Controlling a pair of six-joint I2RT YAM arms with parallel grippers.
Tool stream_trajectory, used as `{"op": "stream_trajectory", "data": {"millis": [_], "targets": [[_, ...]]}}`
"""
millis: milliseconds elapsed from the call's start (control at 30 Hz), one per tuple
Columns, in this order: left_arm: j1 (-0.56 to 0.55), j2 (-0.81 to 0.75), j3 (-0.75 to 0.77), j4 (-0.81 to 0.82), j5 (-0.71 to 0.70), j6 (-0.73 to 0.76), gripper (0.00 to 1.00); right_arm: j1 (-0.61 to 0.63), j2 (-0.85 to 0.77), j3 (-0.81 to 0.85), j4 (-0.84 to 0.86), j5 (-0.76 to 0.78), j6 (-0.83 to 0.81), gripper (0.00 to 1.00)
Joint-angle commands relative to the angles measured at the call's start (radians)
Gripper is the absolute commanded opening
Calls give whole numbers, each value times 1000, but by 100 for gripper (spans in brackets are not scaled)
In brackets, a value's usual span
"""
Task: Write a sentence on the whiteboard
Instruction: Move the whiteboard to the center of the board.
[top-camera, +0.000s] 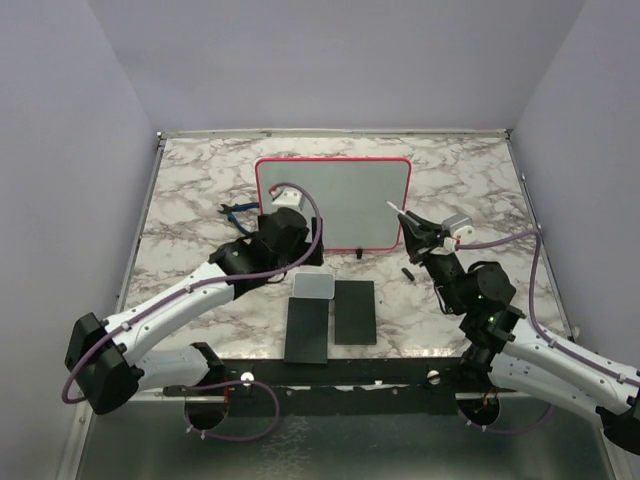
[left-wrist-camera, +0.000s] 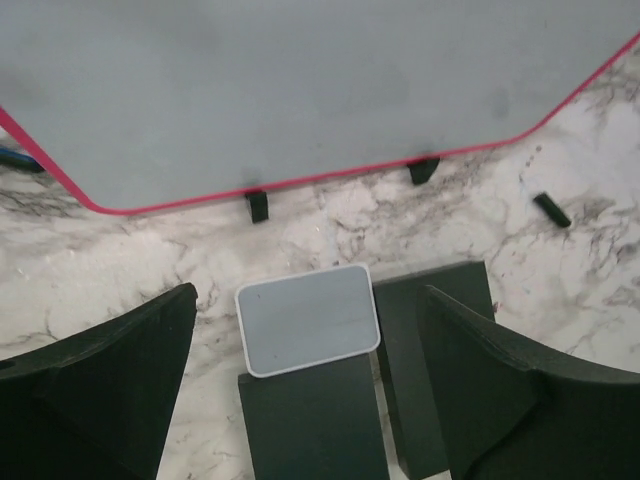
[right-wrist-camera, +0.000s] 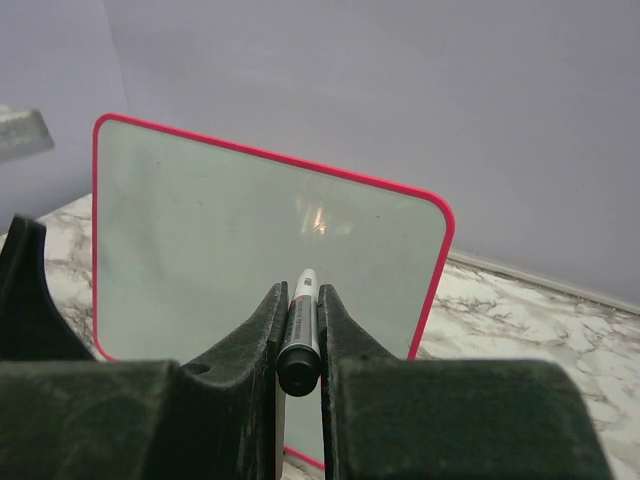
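Note:
The whiteboard (top-camera: 345, 200) (right-wrist-camera: 220, 240) stands upright on two small black feet near the middle of the marble table, its red-pink rim all round. No sentence shows on its face. In the right wrist view my right gripper (right-wrist-camera: 302, 292) (top-camera: 408, 224) is shut on a marker (right-wrist-camera: 301, 325), which points at the board's right part from a short way off. My left gripper (left-wrist-camera: 310, 385) stands open above the table in front of the board, holding nothing.
A small grey-white pad (left-wrist-camera: 307, 320) (top-camera: 313, 285) lies partly on one of two black slabs (top-camera: 306, 330) (top-camera: 354, 312) under the left gripper. A black cap (top-camera: 407, 272) (left-wrist-camera: 551, 209) lies right of the board's feet. A blue object (top-camera: 235, 212) lies left of the board.

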Motion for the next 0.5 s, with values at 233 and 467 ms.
{"op": "stream_trajectory", "data": {"millis": [233, 467], "targets": [[426, 3, 266, -84, 379, 184, 90, -3, 4, 65, -49, -123, 24, 1], [653, -4, 291, 1, 542, 206, 91, -2, 52, 74, 6, -227, 47, 1]]}}
